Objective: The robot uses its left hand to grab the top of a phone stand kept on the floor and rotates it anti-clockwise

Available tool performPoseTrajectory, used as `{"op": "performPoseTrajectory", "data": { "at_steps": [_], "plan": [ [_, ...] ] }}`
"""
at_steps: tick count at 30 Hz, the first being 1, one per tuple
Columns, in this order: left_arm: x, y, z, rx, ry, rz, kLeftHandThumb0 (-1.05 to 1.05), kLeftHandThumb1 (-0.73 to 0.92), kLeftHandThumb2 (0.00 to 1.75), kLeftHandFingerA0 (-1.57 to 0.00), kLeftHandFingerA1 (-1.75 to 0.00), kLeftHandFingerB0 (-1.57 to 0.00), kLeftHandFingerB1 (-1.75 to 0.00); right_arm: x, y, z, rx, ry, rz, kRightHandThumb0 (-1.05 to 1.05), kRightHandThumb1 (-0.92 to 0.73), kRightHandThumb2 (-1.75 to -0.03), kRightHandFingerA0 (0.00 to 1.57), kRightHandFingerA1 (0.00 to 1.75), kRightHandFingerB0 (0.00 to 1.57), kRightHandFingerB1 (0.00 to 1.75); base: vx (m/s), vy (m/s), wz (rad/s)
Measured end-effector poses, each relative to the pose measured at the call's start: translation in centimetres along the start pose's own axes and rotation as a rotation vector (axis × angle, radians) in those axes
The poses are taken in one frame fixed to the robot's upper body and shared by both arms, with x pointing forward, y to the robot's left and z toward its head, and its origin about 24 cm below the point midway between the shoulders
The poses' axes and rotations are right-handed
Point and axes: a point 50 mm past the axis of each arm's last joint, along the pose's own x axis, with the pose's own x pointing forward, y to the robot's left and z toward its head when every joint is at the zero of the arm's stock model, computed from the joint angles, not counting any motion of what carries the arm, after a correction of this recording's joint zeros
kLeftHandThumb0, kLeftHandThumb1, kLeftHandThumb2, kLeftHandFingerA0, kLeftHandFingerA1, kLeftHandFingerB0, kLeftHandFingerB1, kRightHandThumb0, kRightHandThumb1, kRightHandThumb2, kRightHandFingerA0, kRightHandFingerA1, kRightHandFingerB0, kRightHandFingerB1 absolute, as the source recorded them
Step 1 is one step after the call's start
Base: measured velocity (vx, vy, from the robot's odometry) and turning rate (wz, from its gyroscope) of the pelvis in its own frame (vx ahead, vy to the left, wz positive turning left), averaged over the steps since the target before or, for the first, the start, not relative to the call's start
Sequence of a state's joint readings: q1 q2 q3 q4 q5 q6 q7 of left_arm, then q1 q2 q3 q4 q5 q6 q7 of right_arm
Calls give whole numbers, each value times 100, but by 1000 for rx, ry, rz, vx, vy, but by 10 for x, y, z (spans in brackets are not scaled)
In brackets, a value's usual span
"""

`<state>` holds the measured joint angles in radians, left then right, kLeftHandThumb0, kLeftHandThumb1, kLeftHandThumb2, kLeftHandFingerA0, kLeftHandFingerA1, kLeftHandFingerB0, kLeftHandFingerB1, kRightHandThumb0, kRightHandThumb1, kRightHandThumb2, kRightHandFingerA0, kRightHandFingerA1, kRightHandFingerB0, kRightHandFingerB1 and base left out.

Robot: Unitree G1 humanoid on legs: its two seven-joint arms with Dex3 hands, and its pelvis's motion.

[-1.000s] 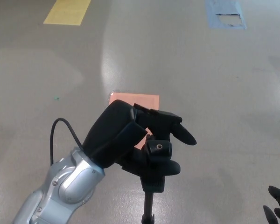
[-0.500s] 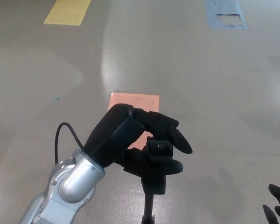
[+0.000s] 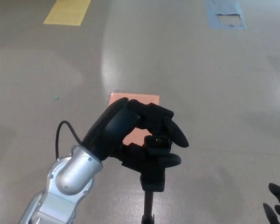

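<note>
At the bottom right corner, only the fingertips of the right hand (image 3: 277, 205) show, and it is open. Low in the middle, the stand (image 3: 152, 177) rises from the floor (image 3: 214, 93) on a thin pole. The left hand (image 3: 140, 135) is wrapped around the stand's top, fingers curled over it and thumb below. To turn it well, the grip should stay tight and the pole straight. Farther up lie a pink patch (image 3: 140, 100), then yellow tape (image 3: 67, 11) and a blue patch (image 3: 226, 14).
</note>
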<state>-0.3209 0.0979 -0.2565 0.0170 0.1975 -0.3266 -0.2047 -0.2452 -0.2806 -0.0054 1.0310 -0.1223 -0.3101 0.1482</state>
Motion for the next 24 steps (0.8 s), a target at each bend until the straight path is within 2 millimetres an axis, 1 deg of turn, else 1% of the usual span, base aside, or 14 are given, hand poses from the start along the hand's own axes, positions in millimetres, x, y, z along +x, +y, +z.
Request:
{"op": "performPoseTrajectory", "data": {
  "at_steps": [1, 2, 3, 4, 6, 7, 10, 13, 16, 19, 21, 22, 23, 24],
  "plan": [
    [0, 0, -1, -13, 7, 4, -50, 49, 57, -129, -56, -121, -54, 0, 0, 0, 0, 0, 0, -64, -89, -82, 0, 19, 0, 8, 0, 0, 0],
    [1, 1, -1, -18, 10, 6, -49, 48, 57, -129, -56, -122, -55, 0, 0, 0, 0, 0, 0, -74, -77, -110, 0, 28, 0, 22, 0, 0, 0],
    [1, 1, -3, -34, 18, 10, -49, 48, 57, -129, -56, -122, -55, 0, 0, 0, 1, 0, 0, -74, -77, -110, 0, 28, 0, 22, 0, 0, 0],
    [1, 1, -3, -37, 19, 11, -46, 47, 56, -127, -56, -122, -56, 0, 0, 0, 1, 0, 0, -63, -89, -82, 0, 19, 0, 8, 0, 0, 0],
    [2, 2, -5, -61, 33, 19, -46, 46, 56, -127, -57, -122, -57, 0, 0, 1, 3, -1, -1, -63, -89, -82, 0, 19, 0, 8, 0, 0, 0],
    [3, 3, -6, -80, 44, 26, -38, 43, 56, -127, -57, -120, -57, 1, 0, 1, 3, -1, -1, -66, -92, -77, 3, 22, 0, 10, 0, 0, 0],
    [5, 5, -9, -119, 63, 38, -39, 44, 57, -128, -58, -119, -57, 1, 0, 1, 3, 0, -1, -64, -89, -81, 1, 20, 0, 8, 0, 0, 0],
    [6, 7, -10, -153, 80, 46, -31, 41, 57, -127, -58, -117, -58, 1, 0, 0, 3, 2, 0, -66, -92, -78, 2, 21, 0, 9, 0, 0, 0],
    [7, 8, -12, -172, 93, 52, -19, 37, 61, -127, -62, -117, -63, 0, 0, 0, 3, 3, 0, -64, -89, -82, 0, 20, 0, 8, 0, 0, 0],
    [9, 11, -14, -206, 113, 65, -16, 36, 64, -127, -63, -117, -63, 0, 0, 0, 3, 3, 0, -64, -88, -82, 0, 20, 0, 7, 0, 0, 0],
    [10, 12, -14, -224, 124, 73, -16, 34, 68, -121, -66, -115, -68, 0, 0, 0, 4, 3, 0, -64, -91, -81, 1, 21, 1, 7, 0, 0, 0],
    [11, 13, -14, -229, 127, 75, -13, 35, 69, -121, -66, -115, -68, 0, 0, 0, 3, 3, 0, -72, -76, -96, 0, 24, 0, 15, 0, 0, 0],
    [12, 13, -15, -238, 132, 78, -9, 36, 67, -123, -65, -114, -66, 0, 0, 0, 3, 3, 1, -63, -90, -82, 1, 20, 0, 8, 0, 0, 0],
    [12, 14, -15, -246, 136, 80, -12, 33, 69, -122, -67, -116, -69, 0, 0, 0, 3, 3, 1, -64, -90, -82, 1, 20, 0, 8, 0, 0, 0]
  ]
}}
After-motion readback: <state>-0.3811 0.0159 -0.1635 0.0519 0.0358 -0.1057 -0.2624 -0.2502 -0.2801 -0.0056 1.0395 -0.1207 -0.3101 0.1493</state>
